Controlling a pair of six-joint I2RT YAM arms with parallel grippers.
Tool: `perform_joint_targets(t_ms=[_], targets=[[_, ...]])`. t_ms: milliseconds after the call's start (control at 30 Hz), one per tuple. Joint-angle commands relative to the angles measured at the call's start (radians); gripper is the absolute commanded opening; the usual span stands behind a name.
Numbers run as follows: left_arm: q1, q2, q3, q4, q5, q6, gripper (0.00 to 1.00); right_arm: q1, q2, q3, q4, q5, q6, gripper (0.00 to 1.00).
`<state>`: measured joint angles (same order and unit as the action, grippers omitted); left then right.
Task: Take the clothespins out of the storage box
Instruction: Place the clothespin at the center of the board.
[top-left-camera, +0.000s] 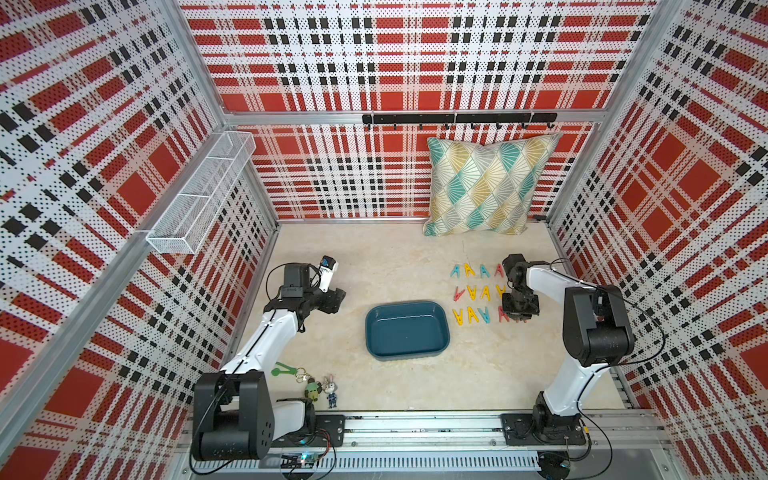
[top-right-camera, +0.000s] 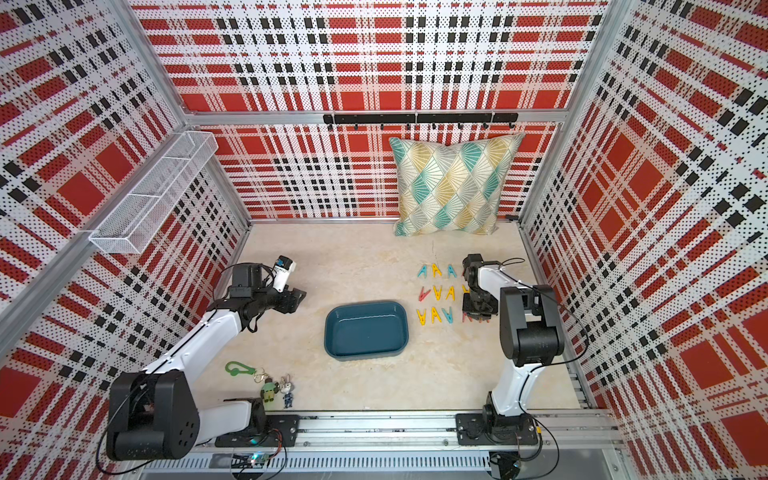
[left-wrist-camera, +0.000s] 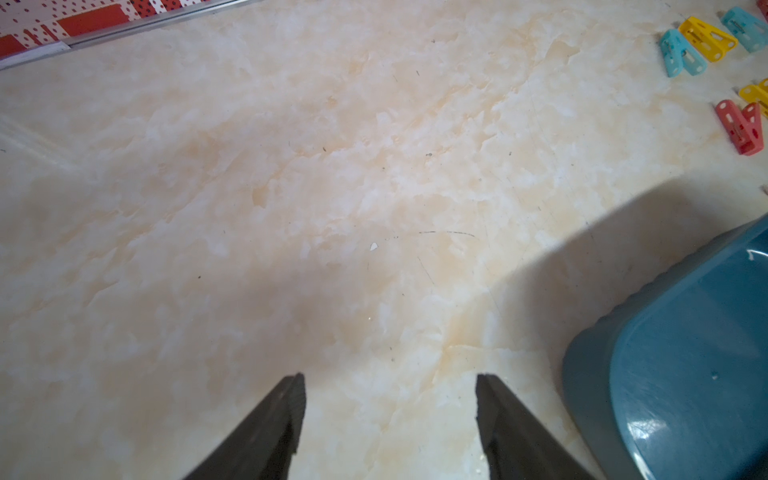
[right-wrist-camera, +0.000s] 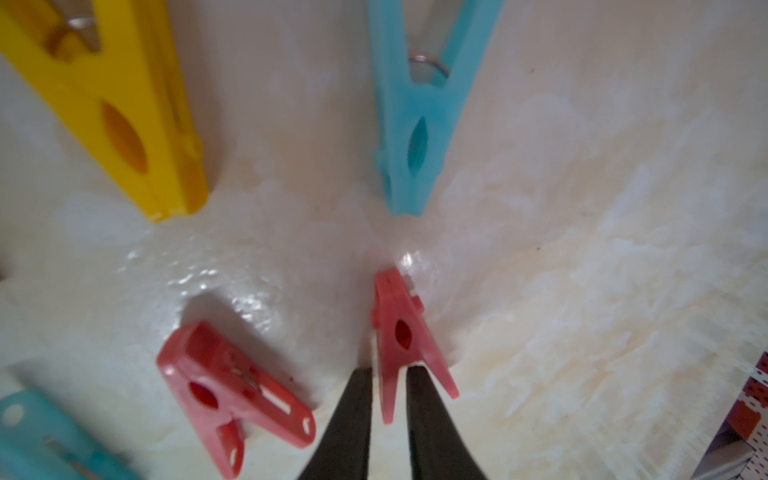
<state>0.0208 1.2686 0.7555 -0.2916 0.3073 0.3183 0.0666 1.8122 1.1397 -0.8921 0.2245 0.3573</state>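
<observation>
Centrally, storage box (top-left-camera: 407, 334), clothespins (top-left-camera: 471, 292) beside rim (apart)

No text, brand or number you can read in any view, white module on the left arm (top-right-camera: 284, 270) with a blue patch and dark marks, too small for you to make out

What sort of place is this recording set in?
Probably a staged robot test cell: plaid perforated panels wall it in, two robot arms mount on a front rail, and a cushion leans there as a prop.
</observation>
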Motion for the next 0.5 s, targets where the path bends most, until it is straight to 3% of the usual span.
perform_joint_targets(t_ms=[0, 233, 467], targets=[[0.003, -0.021, 0.0, 0.009, 0.008, -0.001, 0.71, -0.008, -0.029, 0.018, -0.022, 0.008, 0.006, 0.24], [0.003, -0.023, 0.001, 0.008, 0.007, -0.002, 0.71, -0.008, -0.157, 0.044, -0.056, -0.013, 0.007, 0.3], [0.005, -0.029, 0.002, 0.02, -0.022, -0.011, 0.71, -0.008, -0.344, -0.005, 0.115, -0.199, -0.03, 0.42]])
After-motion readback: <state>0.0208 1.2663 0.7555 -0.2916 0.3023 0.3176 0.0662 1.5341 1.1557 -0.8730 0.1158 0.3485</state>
